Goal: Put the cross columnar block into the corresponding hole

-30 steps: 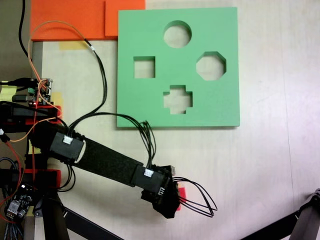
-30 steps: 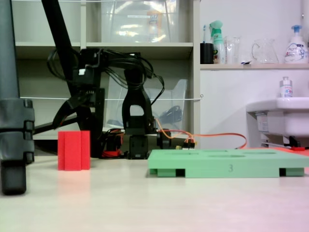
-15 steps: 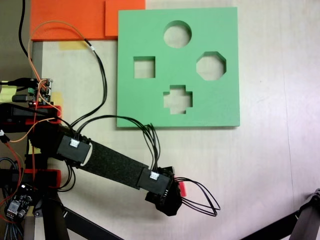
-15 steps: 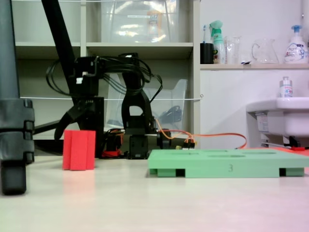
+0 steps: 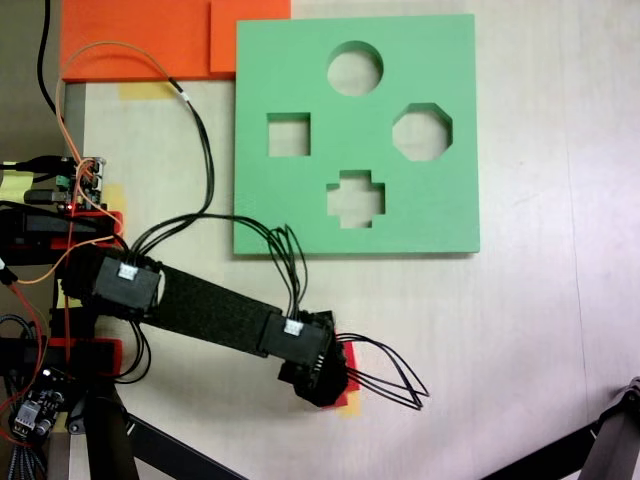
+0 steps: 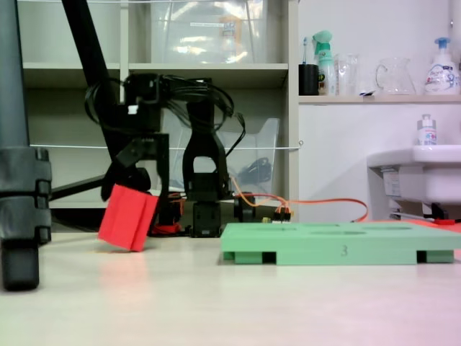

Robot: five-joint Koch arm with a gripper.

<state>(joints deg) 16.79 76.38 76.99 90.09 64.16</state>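
Note:
The cross columnar block is bright red foam. It hangs tilted, with its top leaning right and its lower corner just at the table. My gripper comes down on its top and is shut on it. From above, the black wrist covers the gripper, and only a red corner of the block peeks out at the lower right. The plus-shaped hole is in the near middle of the green board, well above the gripper in that view. From the side, the green board lies flat to the block's right.
The board also has a round hole, a square hole and an octagonal hole. Orange foam sheets lie at top left. A tripod leg enters at bottom right. Another thick black leg stands left of the block.
The block went from standing upright on the table to tilted in my gripper and shifted a little right in the side view. From above, the wrist pulled slightly up and left.

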